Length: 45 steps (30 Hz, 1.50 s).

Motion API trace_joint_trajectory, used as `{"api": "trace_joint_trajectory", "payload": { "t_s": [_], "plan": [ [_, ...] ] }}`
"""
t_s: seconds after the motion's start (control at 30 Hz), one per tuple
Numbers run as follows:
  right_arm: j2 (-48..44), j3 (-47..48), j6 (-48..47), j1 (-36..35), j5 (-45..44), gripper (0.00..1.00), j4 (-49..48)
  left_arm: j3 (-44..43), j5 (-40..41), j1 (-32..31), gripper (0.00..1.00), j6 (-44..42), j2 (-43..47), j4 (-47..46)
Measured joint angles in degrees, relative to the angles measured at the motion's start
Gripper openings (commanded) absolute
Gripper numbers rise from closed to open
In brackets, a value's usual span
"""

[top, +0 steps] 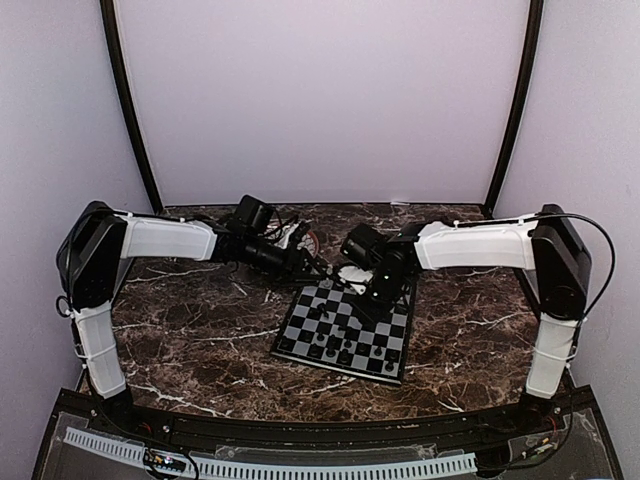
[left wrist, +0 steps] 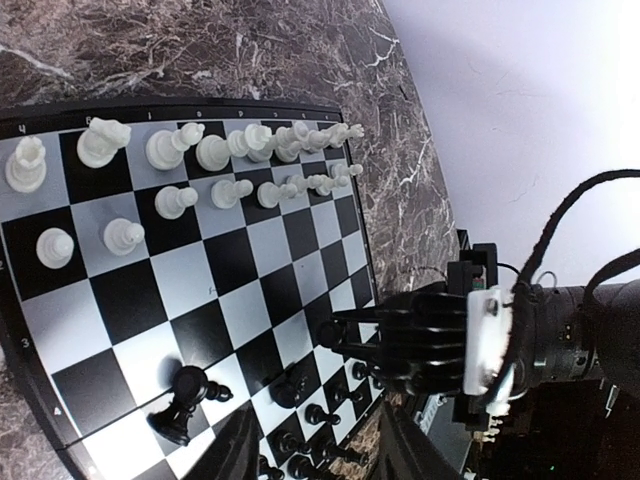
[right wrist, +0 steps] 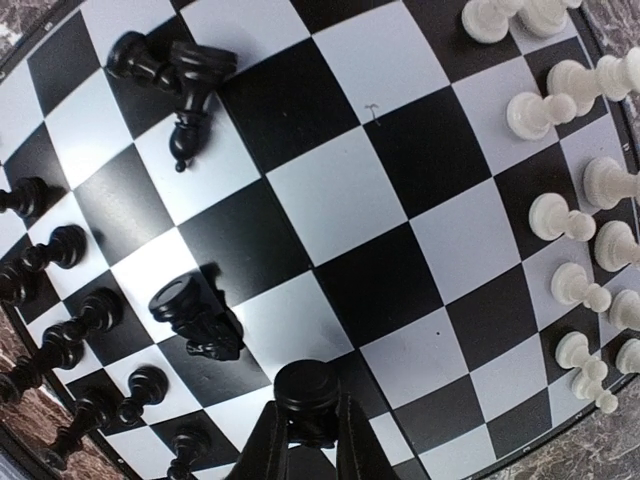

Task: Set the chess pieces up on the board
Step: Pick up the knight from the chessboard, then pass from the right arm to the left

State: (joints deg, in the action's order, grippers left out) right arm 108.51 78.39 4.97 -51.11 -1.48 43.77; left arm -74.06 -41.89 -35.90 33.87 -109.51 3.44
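Note:
The board (top: 392,330) lies on the marble table with its far corner under the arms. White chess pieces (left wrist: 210,150) stand in two rows on one side, also seen in the right wrist view (right wrist: 575,230). Black pieces (right wrist: 60,300) stand along the opposite side. My right gripper (right wrist: 310,425) is shut on a black piece (right wrist: 308,385) and holds it just over the board; it hangs above the board's middle. Two black pieces (right wrist: 185,75) and a black knight (right wrist: 190,318) lie toppled. My left gripper (left wrist: 315,435) is open and empty above the board's white side.
A round plate (top: 303,238) shows partly behind my left gripper (top: 305,262) at the back. The dark marble table (top: 200,330) extends left and right of the board. White walls stand close behind and at both sides.

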Motion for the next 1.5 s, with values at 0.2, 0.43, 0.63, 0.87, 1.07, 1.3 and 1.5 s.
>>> {"api": "trace_joint_trajectory", "payload": {
  "t_s": [0.2,0.43,0.63,0.87,1.07,1.3,1.5],
  "plan": [
    [-2.08,1.75,0.00,-0.59,0.44,0.05,-0.28,1.55,-2.60,0.00,0.43,3.02,-1.38,-3.26],
    [-3.87,2.62,-0.24,-1.51,1.31,0.05,-1.84,1.90,-5.73,0.00,0.43,5.03,-1.70,-5.95],
    [-4.11,4.44,-0.85,-2.08,2.38,0.05,-3.58,1.90,-10.05,-0.22,0.41,6.38,-3.45,-7.74],
    [-4.11,5.81,-1.73,-2.51,3.17,0.06,-3.93,0.57,-13.79,-1.38,0.39,6.99,-6.05,-7.65],
    [-4.11,5.84,-2.01,-2.86,3.41,0.06,-3.87,-0.17,-15.13,-1.53,0.39,7.02,-6.14,-7.67],
    [-4.11,5.99,-2.36,-3.23,3.23,0.06,-4.26,-0.63,-16.59,-1.68,0.39,7.06,-6.23,-7.65],
    [-3.91,7.13,-2.58,-3.28,2.49,0.05,-3.28,-1.05,-17.88,-1.73,0.38,7.10,-6.43,-7.67]
  ]
}}
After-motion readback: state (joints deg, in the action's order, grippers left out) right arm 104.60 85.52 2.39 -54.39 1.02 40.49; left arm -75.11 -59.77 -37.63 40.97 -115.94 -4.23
